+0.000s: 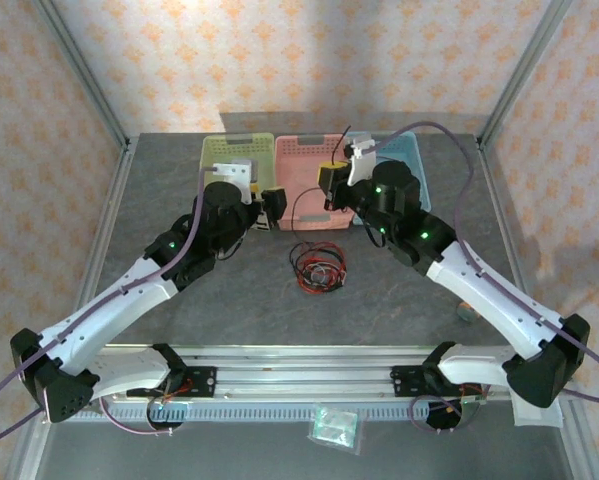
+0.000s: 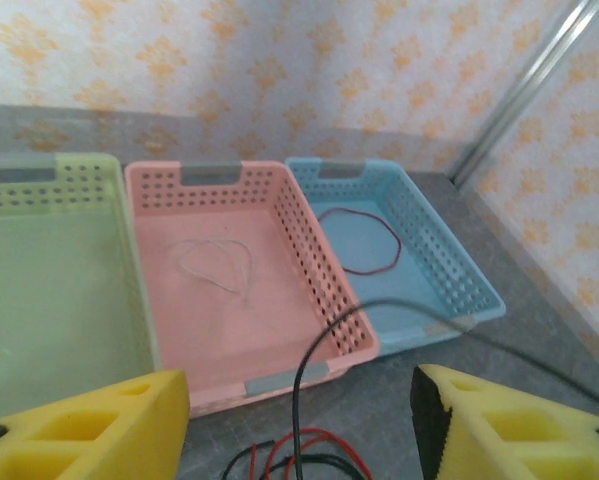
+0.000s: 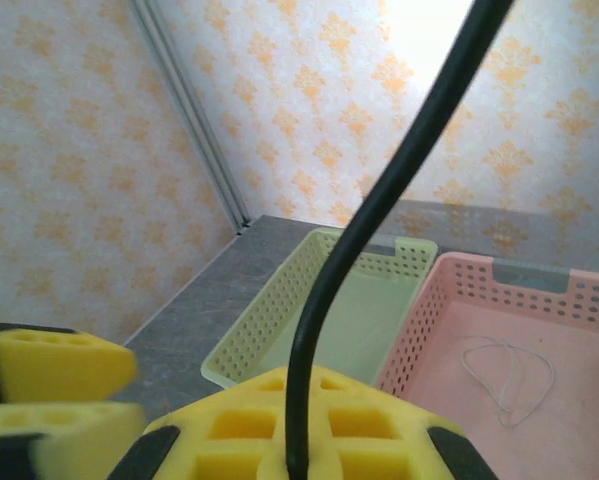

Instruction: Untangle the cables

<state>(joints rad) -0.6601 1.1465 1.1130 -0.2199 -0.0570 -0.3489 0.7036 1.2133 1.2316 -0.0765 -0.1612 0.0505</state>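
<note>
The tangle (image 1: 317, 266) lies on the worktop (image 1: 379, 310) just on the near side of the pink basket (image 1: 309, 168). It is a small heap of thin black and red loops crossing over one another. These wires look very light and limp. They will likely drag their neighbours along when pulled, and they could slip out of a loose pinch. A good hold is probably a free stretch well clear of the crossings, pinched squarely between the pads.

Above the near rim of the pink basket, the right tool (image 1: 331, 180) is closed tight on the black cable (image 3: 379, 200). That cable arcs down from the tool to the heap. The left tool (image 2: 301, 415) hangs at the pink basket's near left corner with its jaws well apart and holding nothing. The black cable rises through the gap between its yellow pads (image 2: 89, 430) without being pinched.

Inside the pink basket lies a pale loop (image 2: 215, 263), flat on the floor. The blue basket (image 2: 449, 270), on the pink basket's right, holds a dark red loop (image 2: 359, 240). The green basket (image 2: 59, 290), on the pink basket's left, has no wire that I can make out.
</note>
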